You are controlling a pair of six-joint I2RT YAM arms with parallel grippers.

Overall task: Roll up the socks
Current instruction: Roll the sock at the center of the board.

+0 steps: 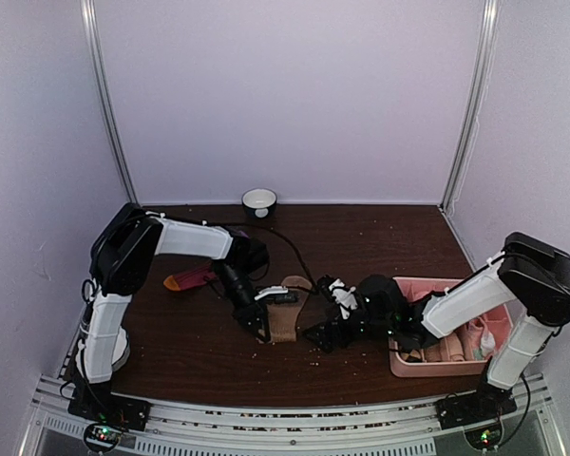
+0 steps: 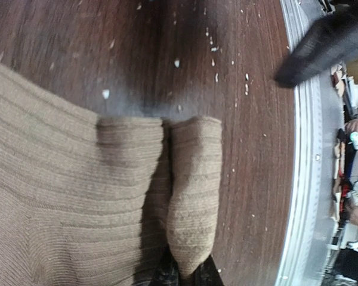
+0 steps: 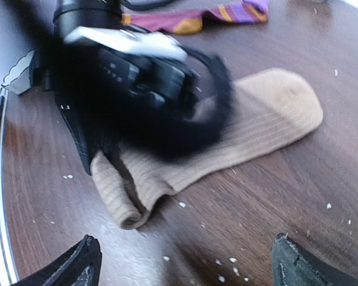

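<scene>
The tan sock (image 1: 286, 321) lies flat mid-table, its cuff end folded over into a small roll (image 3: 122, 199). My left gripper (image 1: 260, 328) is shut on that rolled cuff edge (image 2: 194, 196), pinching the fold at the sock's near end. The dark red sock (image 1: 192, 277) with purple stripes and orange patches lies partly under the left arm; it also shows in the right wrist view (image 3: 197, 16). My right gripper (image 1: 325, 334) is open and empty, just right of the tan sock, its fingertips (image 3: 77, 265) spread wide above bare wood.
A pink divided tray (image 1: 404, 366) with small rolled socks stands at the right near edge. A small black bowl (image 1: 259, 200) sits at the back wall. White crumbs (image 3: 227, 262) dot the dark wooden table (image 1: 380, 247).
</scene>
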